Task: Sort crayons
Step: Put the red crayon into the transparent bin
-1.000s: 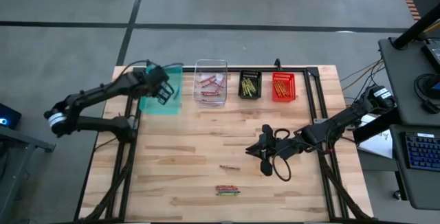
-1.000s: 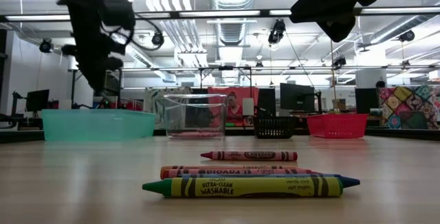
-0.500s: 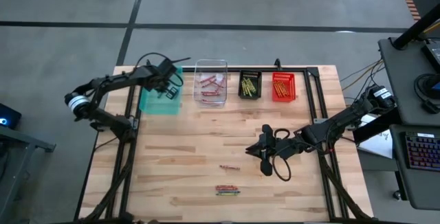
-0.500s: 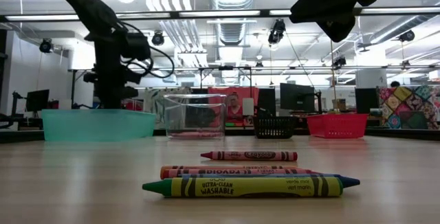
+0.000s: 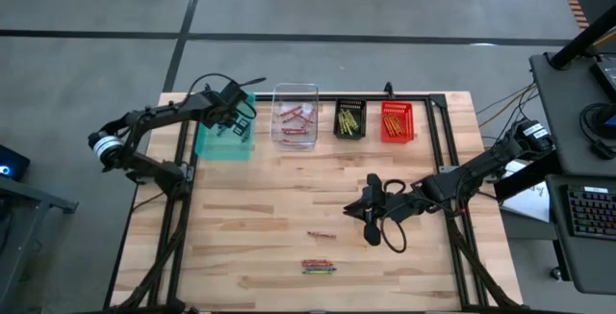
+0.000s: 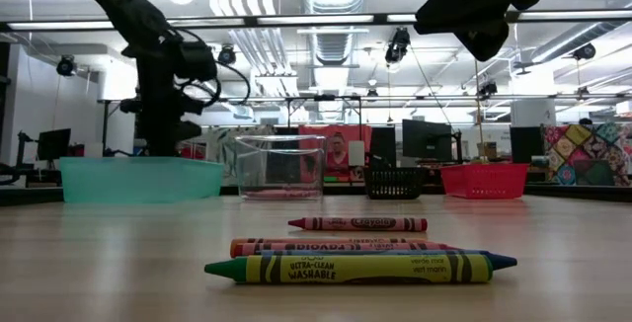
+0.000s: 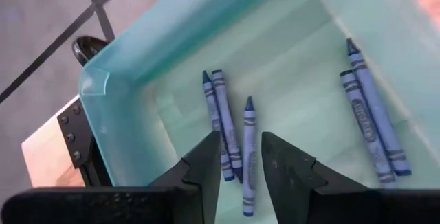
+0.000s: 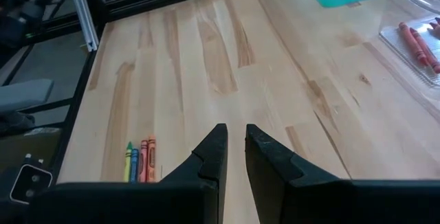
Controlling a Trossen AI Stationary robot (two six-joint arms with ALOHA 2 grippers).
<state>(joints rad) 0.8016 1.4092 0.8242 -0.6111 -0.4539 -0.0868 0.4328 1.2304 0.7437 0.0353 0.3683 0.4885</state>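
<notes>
The left gripper [image 7: 239, 157] hangs over the teal bin [image 5: 223, 139] with its jaws spread a little and nothing between them. Below the gap a blue crayon [image 7: 247, 153] lies on the bin floor beside a pair of blue crayons [image 7: 221, 124]; two more blue crayons [image 7: 368, 110] rest near the opposite wall. A second ago this gripper was already above the bin, slightly further left and front; it has since shifted a little right and back and come lower, and the jaws have parted.

The right gripper [image 8: 232, 146] has not moved. Its jaws stand slightly apart, pinching nothing, above bare wood at the middle right of the tabletop [image 5: 289, 208].

Of the crayons left to sort, a bundle [image 5: 319, 267] lies near the front edge and a single red crayon [image 5: 321, 235] lies just behind it, both well apart from either gripper, with open wood all around. The clear bin [image 5: 295, 115], black bin [image 5: 349, 119] and red bin [image 5: 397, 121] line the back edge beside the teal one.

The left arm reaches across from the left side, elbow bent, wrist pointing down. The right arm stretches in low from the right edge.
</notes>
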